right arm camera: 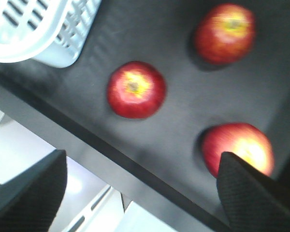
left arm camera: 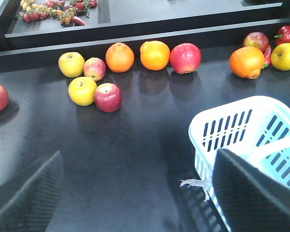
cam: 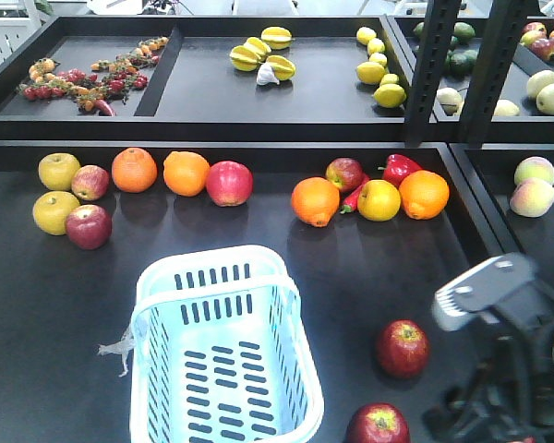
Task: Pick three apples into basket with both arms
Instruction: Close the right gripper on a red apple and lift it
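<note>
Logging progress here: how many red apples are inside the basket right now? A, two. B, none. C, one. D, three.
B: the basket holds nothing on its slotted floor, and the right wrist view shows the three apples lying on the dark table outside it.

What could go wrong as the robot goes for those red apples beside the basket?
The apple nearest the table's edge could roll off if the open right gripper nudges it. Another apple appears right beside one finger, so closing in might bump it away.
</note>
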Robot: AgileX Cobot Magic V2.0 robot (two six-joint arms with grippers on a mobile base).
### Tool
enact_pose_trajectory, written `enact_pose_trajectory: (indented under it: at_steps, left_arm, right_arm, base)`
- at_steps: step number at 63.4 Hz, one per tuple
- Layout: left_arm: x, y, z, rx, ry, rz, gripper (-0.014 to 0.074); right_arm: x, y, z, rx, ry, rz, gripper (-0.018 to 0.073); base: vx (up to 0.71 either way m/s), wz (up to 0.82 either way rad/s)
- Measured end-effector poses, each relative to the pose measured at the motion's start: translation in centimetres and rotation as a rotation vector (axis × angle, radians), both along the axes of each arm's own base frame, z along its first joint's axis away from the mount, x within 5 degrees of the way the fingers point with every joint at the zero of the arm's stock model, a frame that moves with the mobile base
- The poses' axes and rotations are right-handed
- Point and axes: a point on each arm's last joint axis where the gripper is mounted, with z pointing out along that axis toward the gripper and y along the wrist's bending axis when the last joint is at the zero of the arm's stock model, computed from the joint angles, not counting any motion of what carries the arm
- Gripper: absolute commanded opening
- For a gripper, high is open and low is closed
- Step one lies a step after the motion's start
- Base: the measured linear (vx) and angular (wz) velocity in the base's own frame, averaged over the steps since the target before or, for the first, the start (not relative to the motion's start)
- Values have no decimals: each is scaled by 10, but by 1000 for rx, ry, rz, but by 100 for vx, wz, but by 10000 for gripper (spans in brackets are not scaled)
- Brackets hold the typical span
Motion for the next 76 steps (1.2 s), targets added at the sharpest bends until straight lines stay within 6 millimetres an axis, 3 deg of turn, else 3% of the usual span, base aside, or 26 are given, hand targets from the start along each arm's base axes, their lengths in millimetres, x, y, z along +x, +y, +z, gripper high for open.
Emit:
enact_pose_trajectory:
  at_steps: [19,76]
  left_arm:
    - [0,0,0,0,0,0,589]
    - [0,0,0,0,0,0,589]
  right_arm:
    - [31,26,-49,-60,104,58,595]
    - [69,44,-155,-144,237,62,595]
  base:
    - [0,0]
    - [0,0]
